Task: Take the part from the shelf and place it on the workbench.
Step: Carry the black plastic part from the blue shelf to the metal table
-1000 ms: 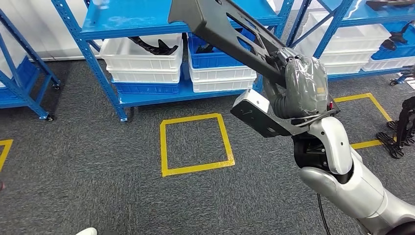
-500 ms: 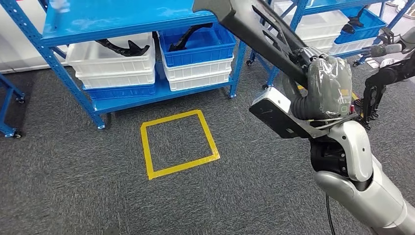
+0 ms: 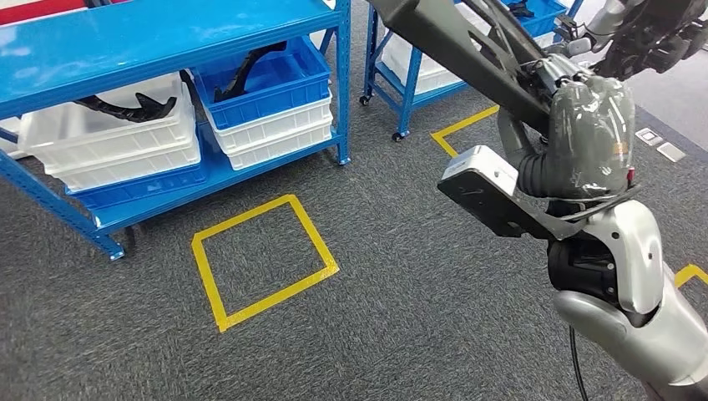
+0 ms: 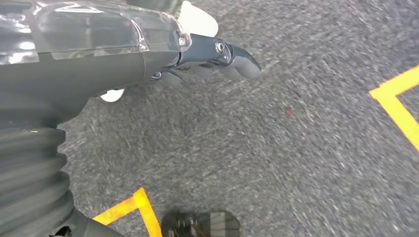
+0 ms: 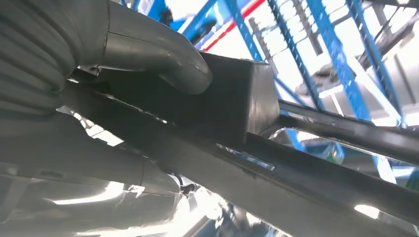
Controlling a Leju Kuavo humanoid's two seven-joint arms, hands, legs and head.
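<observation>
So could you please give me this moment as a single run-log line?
right hand: grips long dark part, raised | left hand: hangs over carpet, holds nothing | blue shelf: behind | workbench: unseen

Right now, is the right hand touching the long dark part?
Touching: in the right wrist view the right hand wraps its thumb over the dark part.

Silver right arm, black elbow joint; right robot hand grey, plastic-wrapped, ribbed cuff; thin black cable

Grey carpet floor with a yellow tape square before blue racks.
</observation>
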